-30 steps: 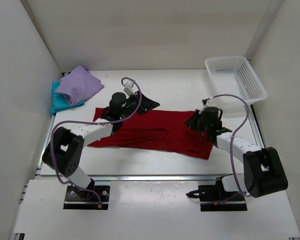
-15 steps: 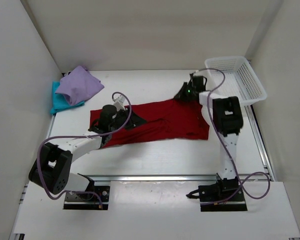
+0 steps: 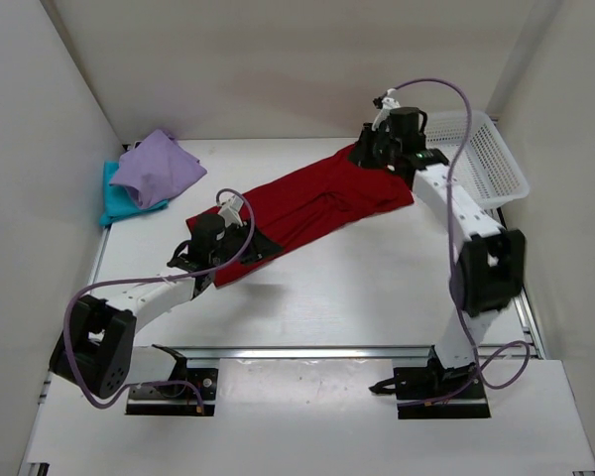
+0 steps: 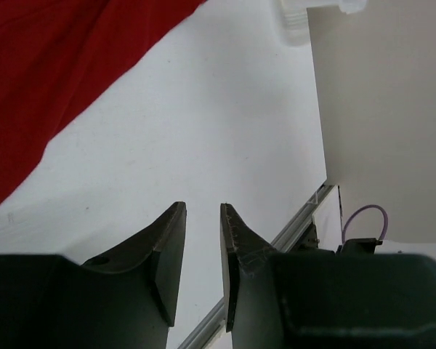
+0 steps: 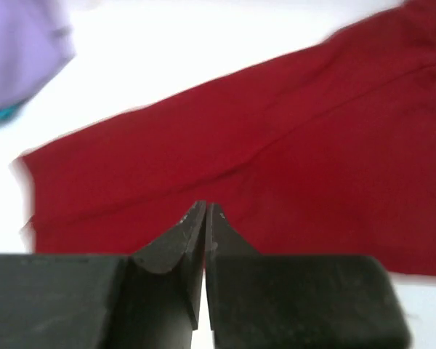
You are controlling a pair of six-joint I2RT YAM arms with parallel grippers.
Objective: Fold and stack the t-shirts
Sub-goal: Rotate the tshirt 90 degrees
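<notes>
Three shirts lie on the white table [image 3: 377,288]. The red shirt [image 3: 317,203] stretches diagonally from left of centre to the upper right. The right arm [image 3: 466,213] reaches far out, elbow high; the right gripper [image 5: 205,207] is clenched tight at the shirt's upper-right end, but whether it pinches cloth cannot be told. The left arm [image 3: 149,293] lies low and bent; the left gripper [image 4: 202,206] is at the shirt's lower-left end, jaws slightly parted with nothing between. Bare table fills the lower right. The basket [image 3: 491,164] sits by the right wall, near the right gripper. The purple shirt [image 3: 154,169] lies on the teal shirt [image 3: 114,203], upper left against the wall
</notes>
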